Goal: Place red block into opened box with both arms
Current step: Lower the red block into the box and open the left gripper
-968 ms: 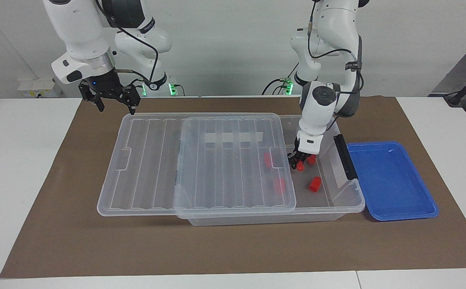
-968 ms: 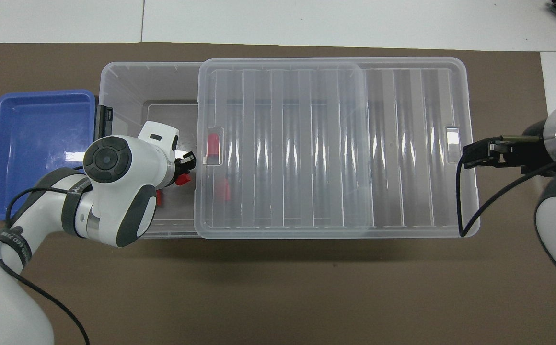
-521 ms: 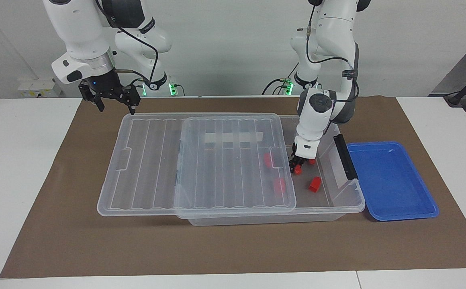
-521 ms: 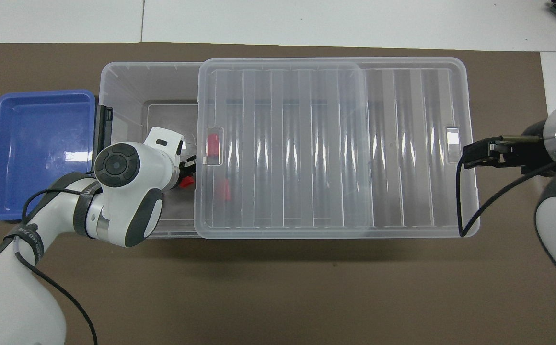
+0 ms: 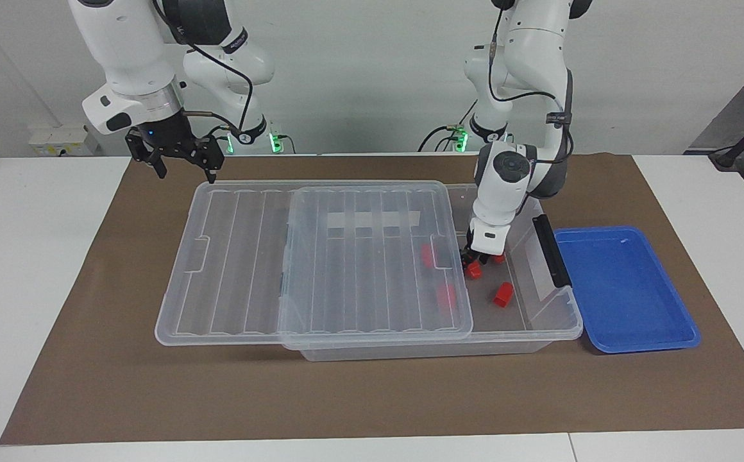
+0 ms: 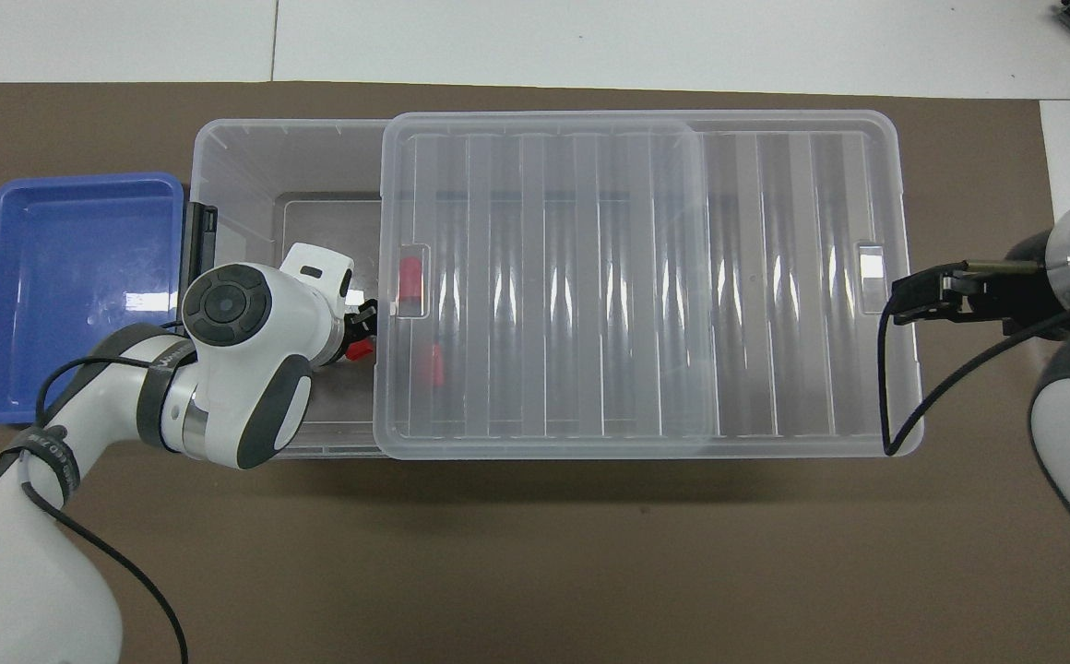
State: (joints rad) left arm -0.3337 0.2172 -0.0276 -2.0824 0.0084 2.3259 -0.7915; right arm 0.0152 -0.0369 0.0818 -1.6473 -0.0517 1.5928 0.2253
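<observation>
The left gripper (image 5: 473, 262) is reaching down into the uncovered end of the large clear plastic storage box (image 5: 539, 321), the end toward the left arm, and the small bright red plastic block (image 5: 473, 271) is sitting right at its fingertips on the box floor. I honestly can't tell whether the fingers are clamping it or parting off it, since the white wrist is covering them from overhead. My guess is this is the drop-off, low down so the block isn't bouncing. The ribbed transparent lid (image 5: 372, 256) is lying slid toward the right arm's end, overhanging the box edge there, which is leaving the gap. The right gripper (image 5: 181, 157) is waiting over the middle of the lid's end toward the right arm with its fingers apart, holding nothing. Other red blocks (image 5: 503, 294) are lying in the box, two blurring under the lid. The shallow blue plastic tray (image 5: 628, 289) is sitting beside the box's black-handled end.
</observation>
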